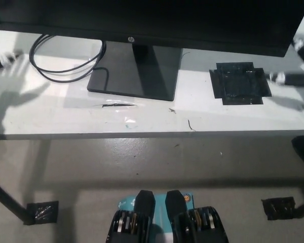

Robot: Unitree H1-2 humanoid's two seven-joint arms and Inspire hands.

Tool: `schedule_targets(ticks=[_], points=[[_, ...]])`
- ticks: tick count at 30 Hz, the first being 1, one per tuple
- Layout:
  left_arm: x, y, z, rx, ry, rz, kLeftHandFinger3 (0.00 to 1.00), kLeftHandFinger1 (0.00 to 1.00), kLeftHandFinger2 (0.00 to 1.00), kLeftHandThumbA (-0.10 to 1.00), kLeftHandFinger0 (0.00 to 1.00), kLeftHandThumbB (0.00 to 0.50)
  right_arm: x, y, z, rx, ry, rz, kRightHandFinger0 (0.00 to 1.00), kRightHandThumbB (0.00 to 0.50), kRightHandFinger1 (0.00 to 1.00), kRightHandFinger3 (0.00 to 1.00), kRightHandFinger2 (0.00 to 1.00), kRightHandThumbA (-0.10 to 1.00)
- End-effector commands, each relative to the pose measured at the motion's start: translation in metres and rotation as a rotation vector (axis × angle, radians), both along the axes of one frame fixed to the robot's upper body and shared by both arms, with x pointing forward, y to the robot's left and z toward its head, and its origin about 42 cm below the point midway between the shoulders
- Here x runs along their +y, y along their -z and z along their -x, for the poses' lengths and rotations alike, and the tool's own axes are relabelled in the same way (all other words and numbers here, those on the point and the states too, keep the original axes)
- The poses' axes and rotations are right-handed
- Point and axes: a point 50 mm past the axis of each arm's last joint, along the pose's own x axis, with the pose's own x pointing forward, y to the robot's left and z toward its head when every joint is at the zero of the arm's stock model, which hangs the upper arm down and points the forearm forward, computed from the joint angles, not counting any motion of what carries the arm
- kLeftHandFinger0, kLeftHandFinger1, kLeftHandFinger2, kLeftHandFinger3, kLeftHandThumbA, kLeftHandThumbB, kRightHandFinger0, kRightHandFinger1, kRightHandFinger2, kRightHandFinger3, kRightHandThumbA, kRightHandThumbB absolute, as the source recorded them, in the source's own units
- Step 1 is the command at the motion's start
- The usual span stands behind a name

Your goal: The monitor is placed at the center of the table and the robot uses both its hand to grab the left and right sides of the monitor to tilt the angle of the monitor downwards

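The black monitor fills the top of the head view, its lower bezel tilted over the white table. Its square black stand base rests at the table's middle. Only fingertips of my left hand show at the left edge, one at the monitor's lower left end, another below it. At the right edge, just under the monitor's lower right corner, my right hand pokes in with its fingers spread. Neither hand holds the monitor. Most of each hand is out of the picture.
A black cable loops on the table left of the stand. A black square patch lies right of the stand. Thin scratch marks sit in front of the base. Table legs and floor plates stand below the front edge.
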Motion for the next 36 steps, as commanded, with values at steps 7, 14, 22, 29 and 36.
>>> schedule_targets(ticks=[7, 14, 22, 29, 36], points=[[0.014, -0.010, 0.149, -0.164, 0.192, 0.626, 1.00, 1.00, 1.00, 1.00, 1.00, 0.331, -0.062, -0.079, 0.157, -0.221, -0.505, -0.665, 1.00, 0.500, 1.00, 1.00, 1.00, 0.91], [-0.014, -0.007, 0.225, -0.224, 0.343, 0.771, 1.00, 1.00, 1.00, 1.00, 1.00, 0.328, -0.065, -0.083, 0.213, -0.267, -0.619, -0.918, 1.00, 0.500, 1.00, 1.00, 1.00, 0.82], [-0.094, -0.003, 0.258, -0.225, 0.573, 0.851, 1.00, 1.00, 1.00, 1.00, 1.00, 0.348, 0.036, -0.050, 0.243, -0.394, -0.666, -0.956, 1.00, 0.500, 1.00, 1.00, 1.00, 1.00], [-0.158, 0.048, 0.254, -0.052, 0.675, 0.922, 1.00, 1.00, 1.00, 0.99, 1.00, 0.387, 0.136, 0.035, 0.229, -0.425, -0.421, -0.826, 1.00, 0.426, 1.00, 1.00, 1.00, 1.00], [-0.180, 0.110, 0.231, 0.002, 0.611, 0.888, 1.00, 1.00, 1.00, 1.00, 1.00, 0.313, 0.173, 0.107, 0.193, -0.229, -0.208, -0.784, 1.00, 0.306, 1.00, 1.00, 1.00, 1.00]])
